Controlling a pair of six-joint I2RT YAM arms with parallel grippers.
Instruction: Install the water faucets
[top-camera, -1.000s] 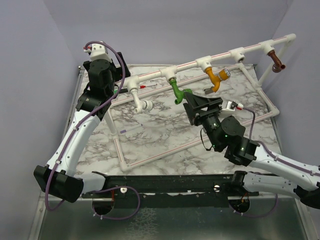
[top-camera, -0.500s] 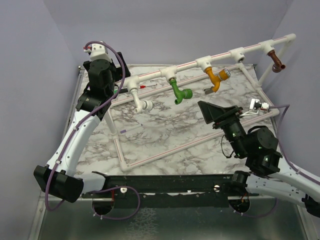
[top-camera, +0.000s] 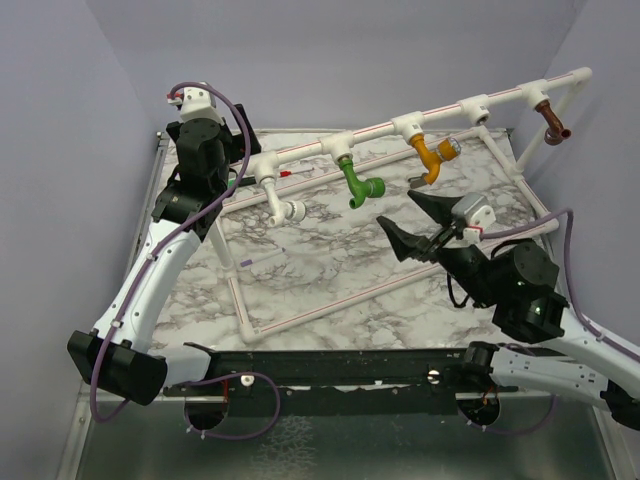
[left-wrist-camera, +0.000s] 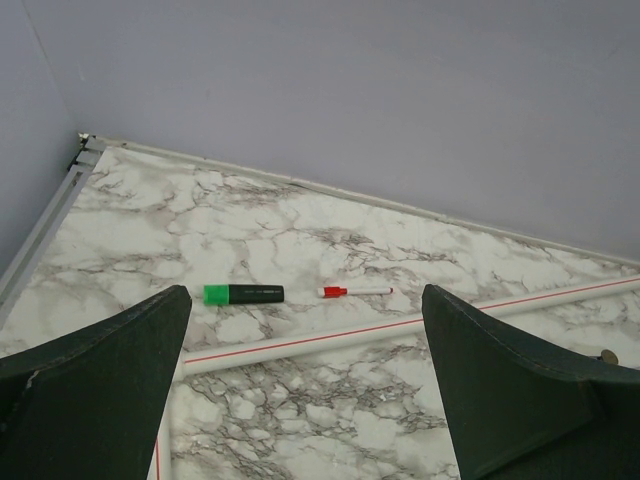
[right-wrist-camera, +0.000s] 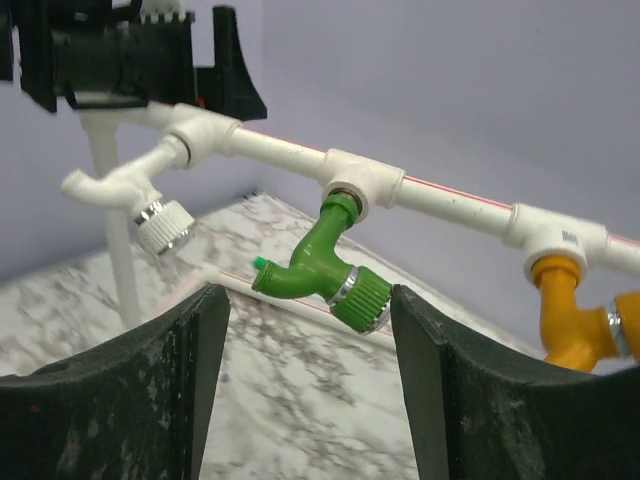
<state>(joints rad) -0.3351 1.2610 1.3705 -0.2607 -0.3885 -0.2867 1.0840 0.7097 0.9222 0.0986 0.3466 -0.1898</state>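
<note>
Four faucets hang from the raised white red-striped pipe (top-camera: 430, 118): white (top-camera: 283, 206), green (top-camera: 361, 184), orange-yellow (top-camera: 433, 156) and brown (top-camera: 553, 122). My right gripper (top-camera: 401, 214) is open and empty, a little in front of and below the green faucet, not touching it. In the right wrist view the green faucet (right-wrist-camera: 330, 268) sits beyond my right gripper (right-wrist-camera: 310, 300), with the white faucet (right-wrist-camera: 132, 196) to its left and the orange-yellow one (right-wrist-camera: 577, 322) to its right. My left gripper (top-camera: 240, 150) is open and empty by the pipe's left end; in its own view it (left-wrist-camera: 305, 300) hangs above the marble.
A frame of white red-striped pipes (top-camera: 330, 300) lies on the marble table. A green-capped marker (left-wrist-camera: 243, 293) and a red-capped pen (left-wrist-camera: 356, 291) lie near the back wall behind a floor pipe (left-wrist-camera: 400, 327). A small grey metal piece (top-camera: 416, 181) lies below the orange-yellow faucet.
My right gripper drew back from the green faucet, swung out to the right, then turned so its open jaws face that faucet. The left arm has not moved.
</note>
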